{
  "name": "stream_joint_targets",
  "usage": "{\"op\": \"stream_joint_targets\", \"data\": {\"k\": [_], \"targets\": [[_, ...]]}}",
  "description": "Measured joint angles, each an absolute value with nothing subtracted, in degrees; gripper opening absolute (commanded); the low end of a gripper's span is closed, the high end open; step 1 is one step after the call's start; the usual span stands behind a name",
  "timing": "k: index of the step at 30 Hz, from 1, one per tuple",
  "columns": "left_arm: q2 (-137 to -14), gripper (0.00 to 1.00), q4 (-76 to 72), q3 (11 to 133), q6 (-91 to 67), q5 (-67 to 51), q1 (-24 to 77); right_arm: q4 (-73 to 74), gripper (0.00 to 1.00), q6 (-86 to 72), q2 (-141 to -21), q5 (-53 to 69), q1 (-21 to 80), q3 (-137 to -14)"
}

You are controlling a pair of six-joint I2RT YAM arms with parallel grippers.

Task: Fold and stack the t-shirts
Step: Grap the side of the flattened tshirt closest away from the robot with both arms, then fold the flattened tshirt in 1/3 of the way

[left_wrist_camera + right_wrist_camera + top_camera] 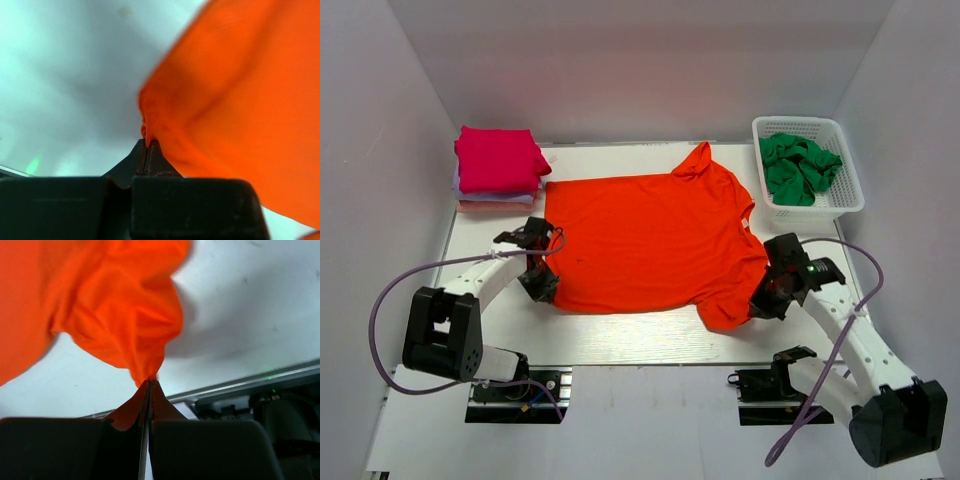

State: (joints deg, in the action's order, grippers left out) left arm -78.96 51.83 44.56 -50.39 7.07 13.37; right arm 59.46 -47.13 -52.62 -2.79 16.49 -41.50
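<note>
A bright orange-red t-shirt (650,235) lies spread across the middle of the table, neck to the right. My left gripper (542,287) is shut on its near left corner; the left wrist view shows the pinched cloth (146,131) at the closed fingertips (148,143). My right gripper (758,300) is shut on the near right sleeve; the right wrist view shows bunched cloth (145,357) hanging from the closed fingertips (150,383). A stack of folded shirts, magenta (498,158) on top of pale lilac and pink ones, stands at the back left. A green shirt (798,168) lies crumpled in a basket.
The white plastic basket (845,205) stands at the back right corner of the white table (620,340). Grey walls enclose the left, back and right sides. Both arm bases sit at the near edge.
</note>
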Motion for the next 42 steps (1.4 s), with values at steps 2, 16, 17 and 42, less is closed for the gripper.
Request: {"op": "stream_joint_targets", "data": {"k": [2, 16, 17, 42], "targets": [[-79.57, 0.00, 51.77, 47.40, -50.13, 6.90, 13.34, 57.91, 0.00, -46.30, -55.07, -2.17, 16.49, -42.81], [-88.60, 0.00, 54.46, 62.28, -51.55, 11.97, 13.23, 52.01, 0.00, -41.08, -72.95, -6.02, 15.20, -65.84], [-89.60, 0.00, 54.68, 63.24, -51.81, 12.34, 13.17, 51.88, 0.00, -40.73, -74.54, -6.13, 14.87, -67.48], [-101.78, 0.02, 54.11, 74.15, -53.84, 13.04, 7.55, 49.04, 0.00, -30.06, -97.60, -6.68, 8.75, -89.80]]}}
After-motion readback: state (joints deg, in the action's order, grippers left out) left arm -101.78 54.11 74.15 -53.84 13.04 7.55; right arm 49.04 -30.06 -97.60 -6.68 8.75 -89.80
